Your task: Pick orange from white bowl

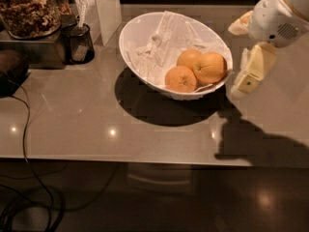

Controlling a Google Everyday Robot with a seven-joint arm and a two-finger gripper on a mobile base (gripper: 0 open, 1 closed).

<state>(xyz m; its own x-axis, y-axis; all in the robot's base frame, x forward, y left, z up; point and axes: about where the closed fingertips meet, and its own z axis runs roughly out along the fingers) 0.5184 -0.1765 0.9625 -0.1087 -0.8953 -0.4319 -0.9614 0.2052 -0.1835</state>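
Observation:
The white bowl stands on the grey counter, lined with crumpled white paper. Three oranges lie in its right end. The largest orange, with a small stem dimple, lies nearest the right rim. Two slightly smaller oranges lie to its left. My gripper hangs just right of the bowl's right rim, above the counter. It is open and empty, with one cream finger low and the other higher up. It touches no orange.
A small dark mesh cup stands left of the bowl, beside a jar of nuts on a metal box. A white post stands behind. A black cable runs over the counter's front left edge.

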